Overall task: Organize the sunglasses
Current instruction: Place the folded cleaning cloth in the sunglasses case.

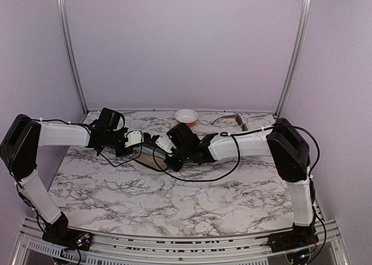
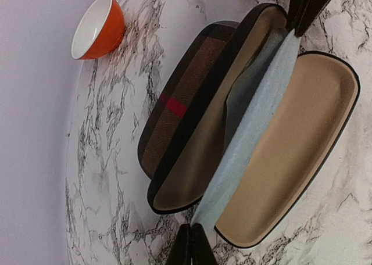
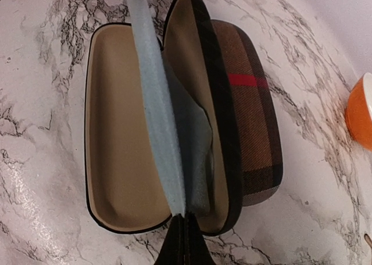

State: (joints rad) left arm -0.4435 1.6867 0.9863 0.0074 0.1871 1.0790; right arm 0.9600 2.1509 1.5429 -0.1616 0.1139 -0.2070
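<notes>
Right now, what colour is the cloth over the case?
Light blue cloth; clearest in right wrist view.

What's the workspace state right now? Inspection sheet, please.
Surface: marble-pattern table.
Job's things: brown sunglasses at the back right, outside the case; black pair not seen.
Clutter: open plaid case mid-table; orange bowl near the back edge.
Grippers: left gripper and right gripper each shut on one end of the blue cloth, stretched over the case.
Cables: black cable loops below the right arm.
Surroundings: lilac walls, metal posts.
</notes>
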